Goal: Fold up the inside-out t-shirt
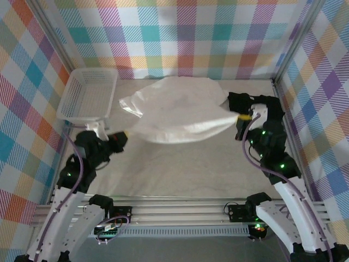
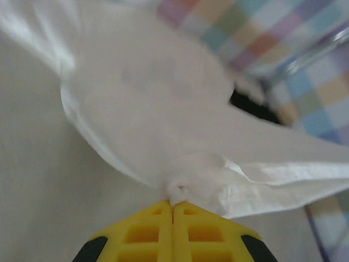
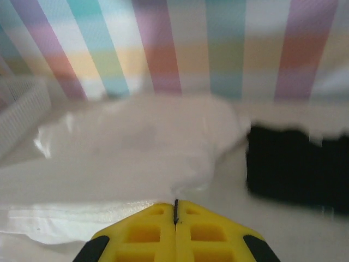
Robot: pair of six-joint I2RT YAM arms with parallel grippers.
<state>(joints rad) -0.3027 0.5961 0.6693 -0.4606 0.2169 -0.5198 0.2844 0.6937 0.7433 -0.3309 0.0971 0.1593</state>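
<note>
While left gripper (image 2: 173, 203) and right gripper (image 3: 175, 203) pinch it — t-shirt (image 1: 174, 112) stretches between.

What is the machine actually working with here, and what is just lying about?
In the job:
- white t-shirt, stretched between the two arms
- left fingers, shut on one end of it
- right fingers, shut on the other end

Lying about:
- white basket, back left
- black folded garment, beside the t-shirt
</note>
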